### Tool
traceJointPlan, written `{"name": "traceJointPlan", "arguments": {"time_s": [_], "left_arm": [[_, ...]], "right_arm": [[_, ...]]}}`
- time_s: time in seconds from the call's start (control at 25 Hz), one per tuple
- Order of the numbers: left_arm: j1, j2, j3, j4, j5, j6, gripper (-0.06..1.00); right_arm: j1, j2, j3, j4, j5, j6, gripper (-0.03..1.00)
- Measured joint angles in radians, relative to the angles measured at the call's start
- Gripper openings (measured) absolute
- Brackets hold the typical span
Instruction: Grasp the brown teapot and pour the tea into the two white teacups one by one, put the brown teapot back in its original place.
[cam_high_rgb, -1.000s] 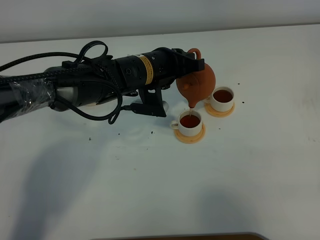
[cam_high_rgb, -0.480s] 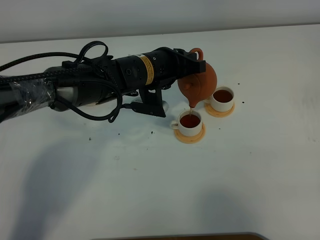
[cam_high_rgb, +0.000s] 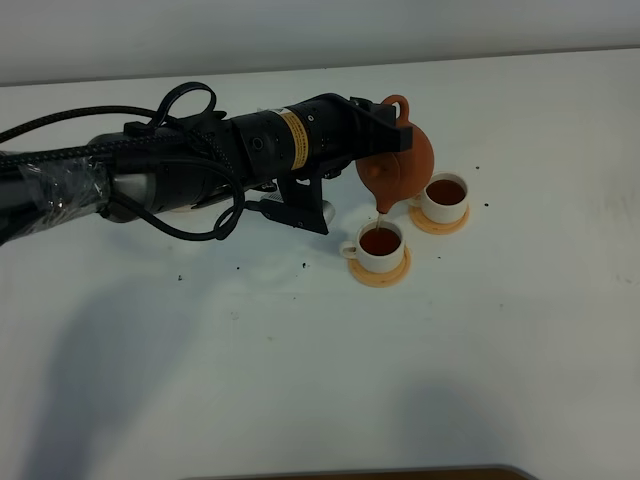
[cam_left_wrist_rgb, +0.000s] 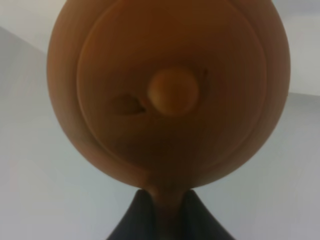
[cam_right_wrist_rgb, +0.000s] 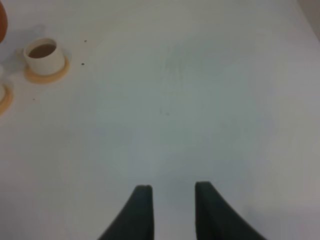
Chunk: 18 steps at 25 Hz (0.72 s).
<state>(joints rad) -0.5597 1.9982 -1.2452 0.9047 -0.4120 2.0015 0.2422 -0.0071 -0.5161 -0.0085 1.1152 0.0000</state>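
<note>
The brown teapot (cam_high_rgb: 403, 160) hangs tilted with its spout down over the nearer white teacup (cam_high_rgb: 380, 243). A thin stream of tea runs from the spout into that cup. My left gripper (cam_high_rgb: 392, 122) is shut on the teapot's loop handle. In the left wrist view the lid and knob of the teapot (cam_left_wrist_rgb: 170, 90) fill the picture, above the left gripper (cam_left_wrist_rgb: 167, 220). The farther teacup (cam_high_rgb: 445, 195) holds dark tea and shows again in the right wrist view as a teacup (cam_right_wrist_rgb: 44, 54). My right gripper (cam_right_wrist_rgb: 172, 210) is open over bare table. The original place is hidden.
Each cup stands on an orange coaster (cam_high_rgb: 379, 272), the other coaster (cam_high_rgb: 440, 224) just behind and to the right. My black left arm (cam_high_rgb: 200, 160) with its looped cables stretches across the table's left half. Small dark specks (cam_high_rgb: 240, 267) dot the white tabletop.
The teapot is still tilted over the nearer cup. The left arm has barely moved.
</note>
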Motion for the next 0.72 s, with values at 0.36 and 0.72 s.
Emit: {"name": "traceJointPlan", "arguments": {"time_s": [0.36, 0.72], "left_arm": [[0.0, 0.0, 0.0, 0.0, -0.002, 0.007, 0.14], [0.0, 0.0, 0.0, 0.0, -0.002, 0.008, 0.14]], "right_arm": [[0.0, 0.0, 0.0, 0.0, 0.0, 0.0, 0.24], [0.0, 0.0, 0.0, 0.0, 0.0, 0.0, 0.24]]}}
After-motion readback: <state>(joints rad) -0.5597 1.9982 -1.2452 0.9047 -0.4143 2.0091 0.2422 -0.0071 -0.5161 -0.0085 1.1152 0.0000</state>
